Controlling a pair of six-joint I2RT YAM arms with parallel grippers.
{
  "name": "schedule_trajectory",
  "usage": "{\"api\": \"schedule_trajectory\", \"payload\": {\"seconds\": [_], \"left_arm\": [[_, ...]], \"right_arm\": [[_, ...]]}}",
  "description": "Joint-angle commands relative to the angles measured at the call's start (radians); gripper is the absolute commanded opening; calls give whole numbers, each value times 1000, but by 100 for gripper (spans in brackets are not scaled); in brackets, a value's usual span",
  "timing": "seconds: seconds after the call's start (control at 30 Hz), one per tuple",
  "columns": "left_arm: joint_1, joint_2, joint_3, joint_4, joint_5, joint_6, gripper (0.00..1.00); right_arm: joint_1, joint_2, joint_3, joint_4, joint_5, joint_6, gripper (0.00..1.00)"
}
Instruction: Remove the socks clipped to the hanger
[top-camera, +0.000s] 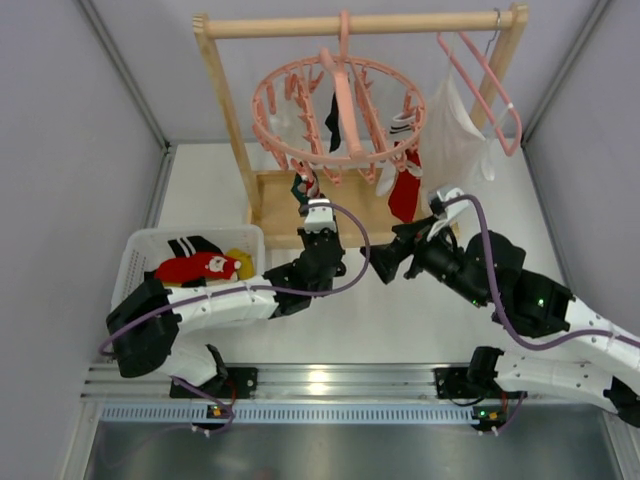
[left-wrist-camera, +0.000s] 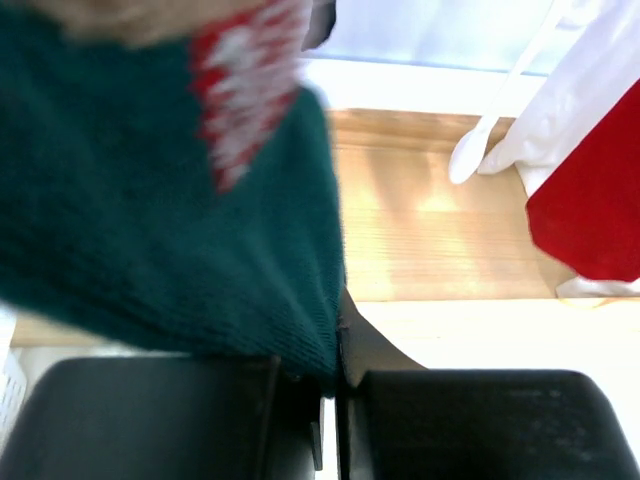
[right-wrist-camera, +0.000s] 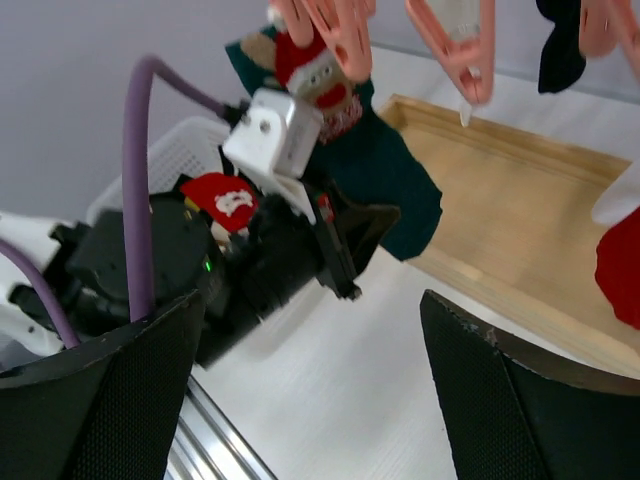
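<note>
The round pink hanger (top-camera: 335, 105) hangs from the wooden rack's top bar. A black sock (top-camera: 333, 122), a white striped sock (top-camera: 402, 126) and a red sock (top-camera: 405, 195) hang from its clips. A dark teal sock (left-wrist-camera: 150, 200) with a red and white pattern also hangs there, still under a pink clip (right-wrist-camera: 330, 30) in the right wrist view. My left gripper (left-wrist-camera: 335, 380) is shut on this sock's lower edge, below the ring's left side (top-camera: 303, 195). My right gripper (right-wrist-camera: 312, 300) is open and empty, high over the table to the right of the left gripper (top-camera: 385, 262).
A white basket (top-camera: 140, 250) at the left holds a red sock, a striped sock and something yellow. A white garment (top-camera: 455, 135) hangs on a plain pink coat hanger (top-camera: 490, 85) at the right. The rack's wooden base (left-wrist-camera: 440, 240) lies below the socks.
</note>
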Motion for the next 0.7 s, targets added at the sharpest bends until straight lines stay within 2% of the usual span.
{"api": "schedule_trajectory", "payload": {"seconds": [0.0, 0.2, 0.27, 0.4, 0.5, 0.6, 0.67], "left_arm": [[-37, -25, 0, 65, -131, 10, 0], [-78, 34, 33, 62, -160, 29, 0], [-78, 31, 33, 62, -146, 26, 0], [-78, 23, 40, 62, -148, 36, 0], [-78, 41, 56, 63, -165, 59, 0], [-78, 86, 95, 65, -166, 90, 0], [-78, 107, 105, 65, -157, 99, 0]], "right_arm": [[-3, 88, 164, 17, -17, -3, 84], [14, 187, 304, -89, 75, -40, 83], [14, 176, 287, -128, 125, -48, 86], [14, 118, 224, -202, 320, -31, 90], [14, 78, 210, -246, 391, -11, 90], [14, 102, 302, -337, 487, -20, 89], [14, 134, 388, -351, 471, -43, 89]]}}
